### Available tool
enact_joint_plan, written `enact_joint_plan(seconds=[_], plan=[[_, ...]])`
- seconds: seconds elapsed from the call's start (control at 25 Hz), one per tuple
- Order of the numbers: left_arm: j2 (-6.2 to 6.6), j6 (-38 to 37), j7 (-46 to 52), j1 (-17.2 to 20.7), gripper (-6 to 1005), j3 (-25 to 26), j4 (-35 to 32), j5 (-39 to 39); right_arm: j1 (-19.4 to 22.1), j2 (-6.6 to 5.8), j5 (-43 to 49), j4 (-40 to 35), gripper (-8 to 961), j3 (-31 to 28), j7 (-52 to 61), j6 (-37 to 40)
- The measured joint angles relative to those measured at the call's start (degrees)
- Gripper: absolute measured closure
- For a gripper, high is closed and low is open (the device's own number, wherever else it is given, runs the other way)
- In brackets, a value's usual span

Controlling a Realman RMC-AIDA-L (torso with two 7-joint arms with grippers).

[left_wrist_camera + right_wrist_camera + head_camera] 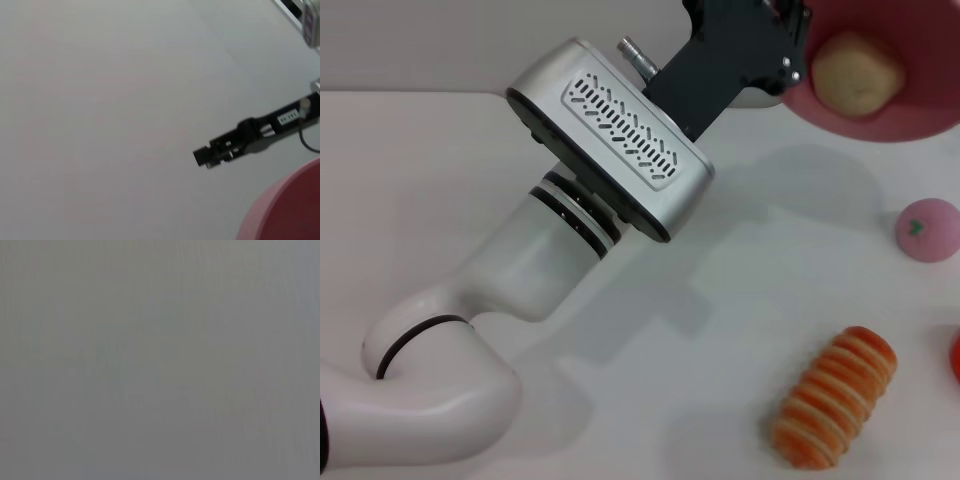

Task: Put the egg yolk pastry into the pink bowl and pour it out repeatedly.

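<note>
At the top right of the head view the pink bowl point(910, 115) hangs above the white table, its shadow falling below it. Its mouth is tilted toward me, and the pale beige egg yolk pastry point(856, 72) rests inside against the wall. My left gripper point(798, 30) is shut on the bowl's near-left rim, at the end of the arm that reaches diagonally across the table. In the left wrist view only a curved piece of the pink bowl point(292, 210) shows. My right gripper is out of view, and the right wrist view is a blank grey.
A small pink ball with a green mark point(927, 229) lies at the right. An orange-and-cream striped roll point(835, 397) lies at the front right, with a red-orange thing point(955, 357) cut off by the right edge. A black slender device point(250, 140) shows far off in the left wrist view.
</note>
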State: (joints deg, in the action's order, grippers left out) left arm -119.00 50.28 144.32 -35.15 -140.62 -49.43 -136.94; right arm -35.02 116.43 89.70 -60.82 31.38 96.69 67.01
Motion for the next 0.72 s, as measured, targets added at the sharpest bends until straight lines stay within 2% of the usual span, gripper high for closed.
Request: enact_joint_plan(seconds=[0.72], plan=[[0.00,5.79,0.00,-0.10,958,-0.24,-0.18,-0.08,-0.39,0.21,-0.06,0.02,426,-0.01,0.08,-0.04]])
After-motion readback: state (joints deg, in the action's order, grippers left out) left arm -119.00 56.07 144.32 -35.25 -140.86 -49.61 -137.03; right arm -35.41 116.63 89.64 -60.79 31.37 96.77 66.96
